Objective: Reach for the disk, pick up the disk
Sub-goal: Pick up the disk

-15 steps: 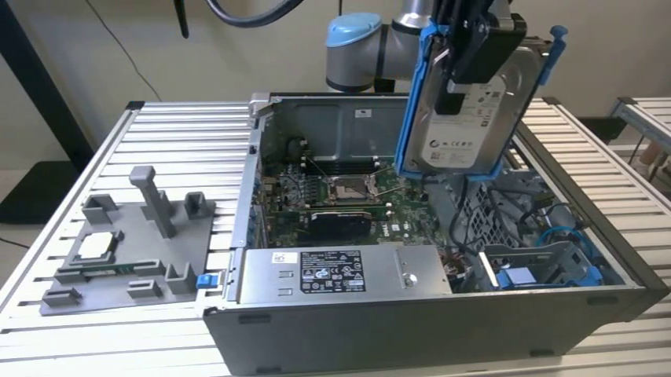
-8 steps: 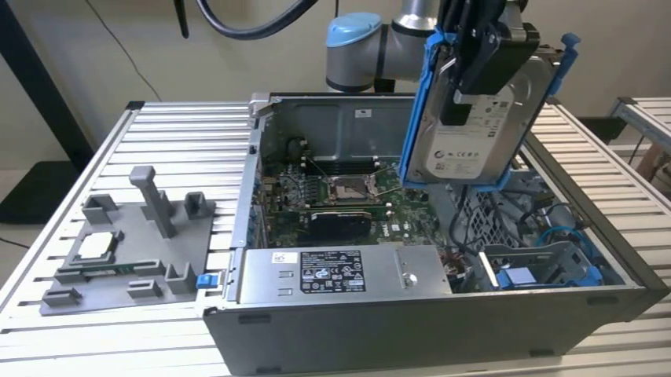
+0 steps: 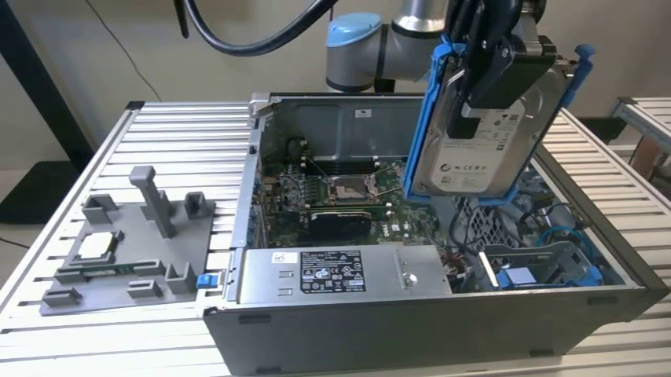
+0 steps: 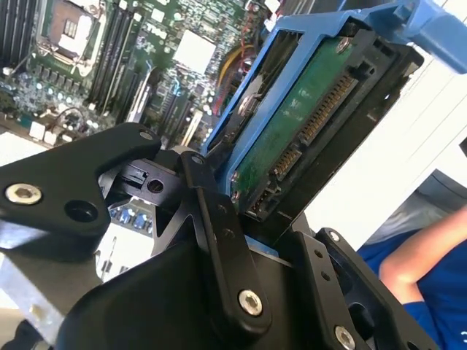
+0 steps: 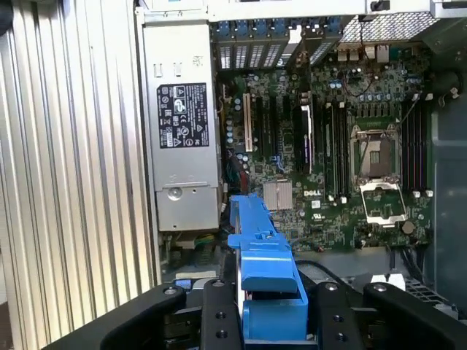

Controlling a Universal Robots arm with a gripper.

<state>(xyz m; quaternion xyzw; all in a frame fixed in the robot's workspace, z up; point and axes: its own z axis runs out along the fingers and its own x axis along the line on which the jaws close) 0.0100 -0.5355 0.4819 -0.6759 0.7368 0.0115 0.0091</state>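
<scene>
The gripper (image 3: pixel 495 75) is holding the disk (image 3: pixel 485 149) on edge above the open computer case (image 3: pixel 419 314), its black fingers (image 3: pixel 501 78) clamping across the silver drive with its white printed label facing the exterior view, the blue bracket (image 3: pixel 425 126) framing it. In the second wrist view the disk (image 4: pixel 306 131) is showing its green circuit board and connector end between the black finger links, above the motherboard (image 4: pixel 146 65). A white-labelled power supply (image 3: pixel 335 271) is lying along the case's near wall, and a grey fixture tray (image 3: pixel 131 251) is sitting on the slatted table (image 3: pixel 168 126) at the exterior view's left.
</scene>
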